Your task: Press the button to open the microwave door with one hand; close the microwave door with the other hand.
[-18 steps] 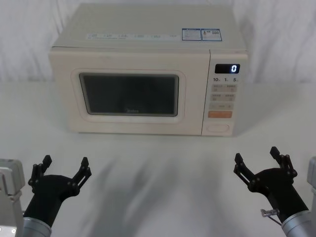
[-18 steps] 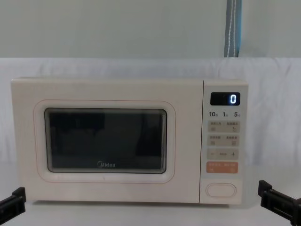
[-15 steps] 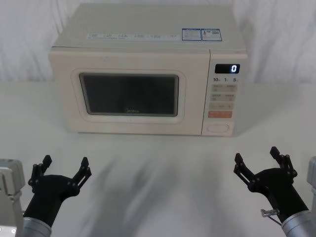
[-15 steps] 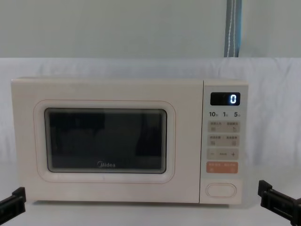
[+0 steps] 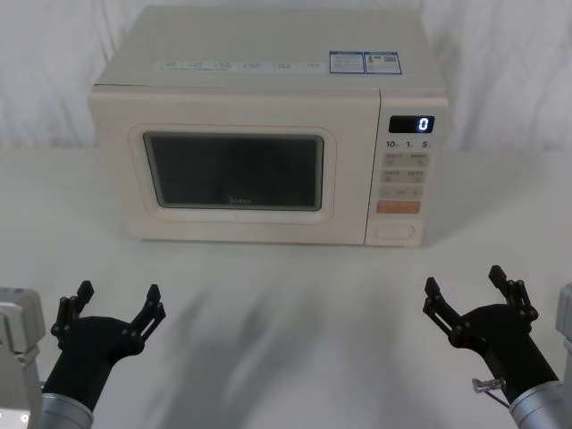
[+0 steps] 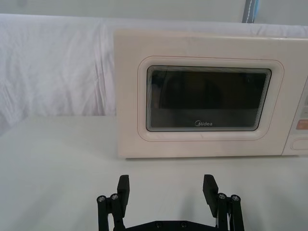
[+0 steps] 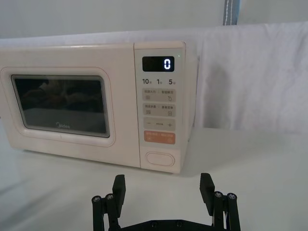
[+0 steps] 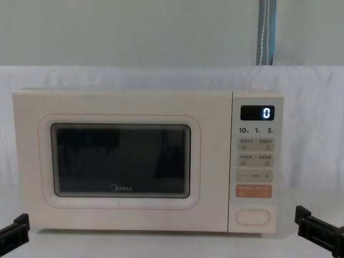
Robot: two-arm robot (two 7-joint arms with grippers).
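Right claw (image 5: 465, 292) and left claw (image 5: 116, 307) hang wide open, empty, near the surface's front edge. The button (image 5: 395, 232) sits low on the microwave (image 5: 268, 125); springy, press squarely. The door (image 5: 234, 170), shut, swings stiffly.

microwave (image 5: 268, 134) sitting ahead of both claws | microwave door (image 5: 234, 170) facing left gripper (image 5: 113, 302) | button (image 5: 396, 232) lying ahead-left of right gripper (image 5: 466, 288)
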